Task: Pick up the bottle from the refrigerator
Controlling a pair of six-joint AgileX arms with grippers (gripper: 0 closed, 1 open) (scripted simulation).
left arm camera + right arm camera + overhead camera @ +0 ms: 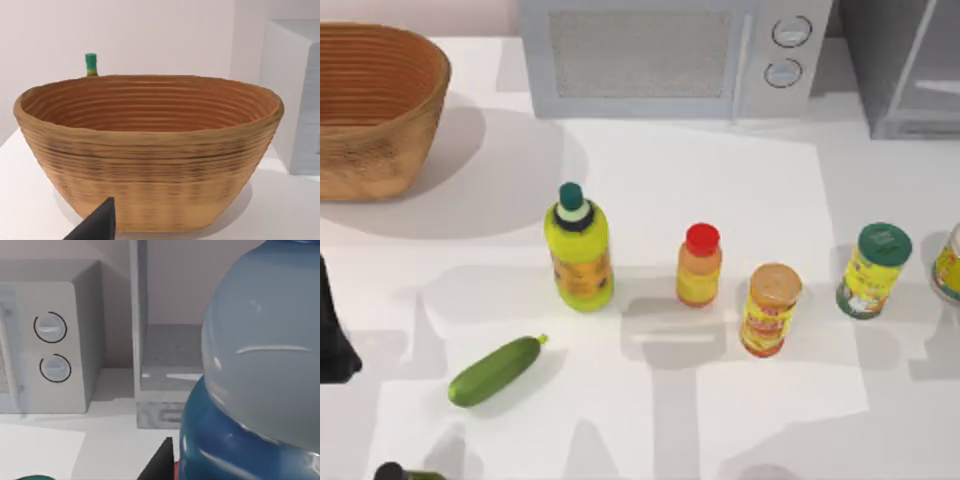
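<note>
- The small bottle with a pale upper body and deep blue lower part (250,390) looms right up against my right wrist camera, in front of the grey box-shaped refrigerator (170,365), whose compartment stands open behind it.
- One dark fingertip of my right gripper shows beside the bottle's base; whether the fingers clamp it I cannot tell.
- Left of the refrigerator (905,65) stands the white-grey microwave with two round knobs (670,55).
- Before the microwave stand a yellow-green bottle with a dark green cap (580,250) and an orange bottle with a red cap (699,265).
- My left arm sits far left of the microwave, facing the woven brown basket (150,155); I cannot tell its grip.
</note>
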